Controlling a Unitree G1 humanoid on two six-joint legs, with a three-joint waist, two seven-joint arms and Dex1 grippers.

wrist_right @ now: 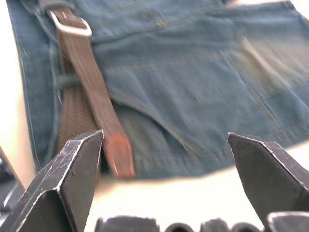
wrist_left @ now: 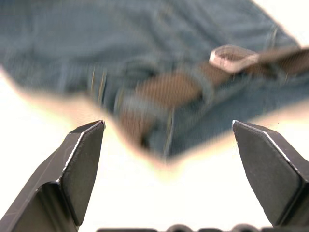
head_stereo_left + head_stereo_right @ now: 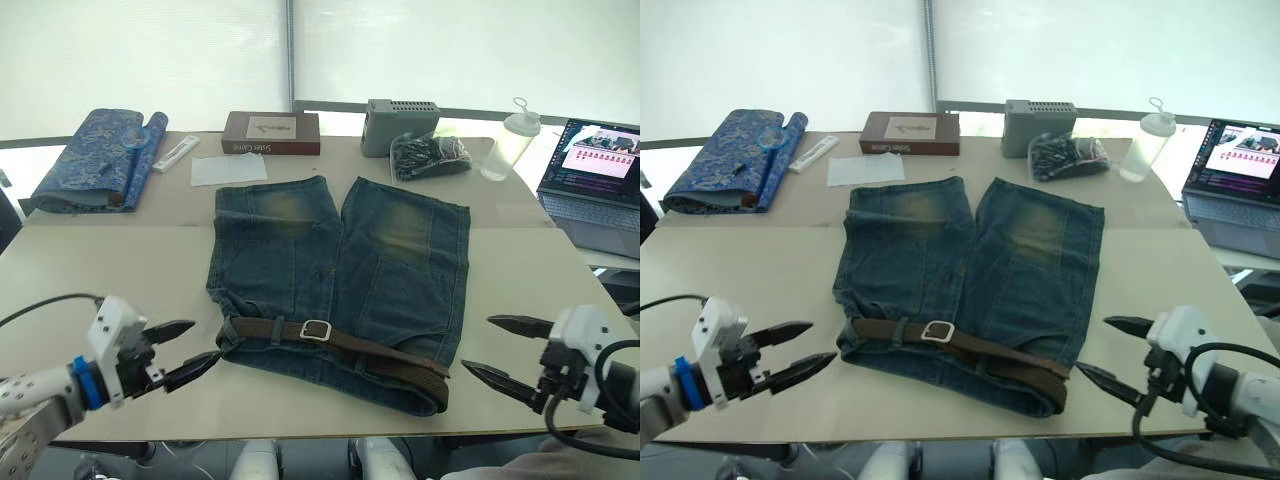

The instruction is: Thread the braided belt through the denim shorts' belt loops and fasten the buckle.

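The left end effector (image 3: 183,349) is hovering nearest the camera over the pale counter (image 3: 110,290), its two black fingers spread wide and holding nothing. The right end effector (image 3: 505,351) is hanging at the opposite near corner, equally wide apart and empty.

Between them the faded blue denim shorts (image 3: 340,270) are lying flat, waistband toward the end effectors, legs pointing away. The dark brown braided belt (image 3: 385,357) is running along the waistband, passing under narrow denim belt loops (image 3: 277,331), and the small silver rectangular buckle (image 3: 316,330) is sitting closer to the left end effector. From the right wrist view, the strap's free tip (image 1: 120,159) is lying just ahead of that end effector's fingers. Whether the prong is seated in the strap is too small to tell. The left wrist view is blurred, so the loops there are hard to make out.

Far beyond the end effectors, an open laptop (image 3: 600,165) is being cut off by the frame edge.
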